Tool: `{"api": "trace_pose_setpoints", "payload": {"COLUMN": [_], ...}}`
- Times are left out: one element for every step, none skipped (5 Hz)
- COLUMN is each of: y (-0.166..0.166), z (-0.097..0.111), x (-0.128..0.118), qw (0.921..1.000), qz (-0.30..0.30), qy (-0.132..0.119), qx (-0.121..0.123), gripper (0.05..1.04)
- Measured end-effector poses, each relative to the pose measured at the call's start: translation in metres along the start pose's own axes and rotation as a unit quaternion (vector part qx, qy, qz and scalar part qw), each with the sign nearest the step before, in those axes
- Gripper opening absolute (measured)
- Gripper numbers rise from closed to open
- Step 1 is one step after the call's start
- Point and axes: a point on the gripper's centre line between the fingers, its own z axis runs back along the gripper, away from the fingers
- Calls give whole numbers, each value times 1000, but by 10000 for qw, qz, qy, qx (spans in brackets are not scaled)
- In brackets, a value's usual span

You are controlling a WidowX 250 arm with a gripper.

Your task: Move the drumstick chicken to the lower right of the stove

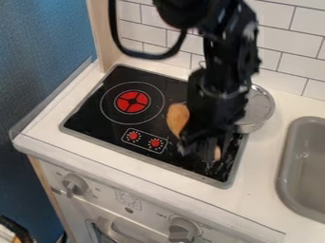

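Note:
The black gripper hangs low over the right part of the black stove top. The brown, rounded end of the drumstick chicken shows just left of the gripper, near the middle of the stove. A small pinkish-tan piece shows at the gripper's lower right, perhaps the drumstick's other end. The gripper covers the part in between, so I cannot tell whether the drumstick is held or resting on the stove.
A round silver metal pan stands at the stove's back right, partly behind the arm. A grey sink is set into the white counter at the right. White wall tiles rise behind, and oven knobs line the front panel below.

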Motion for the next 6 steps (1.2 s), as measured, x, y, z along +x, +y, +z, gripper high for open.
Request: {"api": "trace_pose_setpoints", "payload": {"y": [5, 4, -2, -5, -3, -3], "z": [-18, -27, -33, -30, -31, -31], "x": [-10, -8, -8, -8, -2, -3], "qw": [9999, 9998, 9996, 9992, 9985, 9980], "qz": [-110, -140, -248, -347, -324, -396], "qy": [-26, -119, -128, -6, 189, 281], "qx": [91, 107, 70, 199, 403, 411], "gripper": [226, 226, 280, 561, 863, 1008]}}
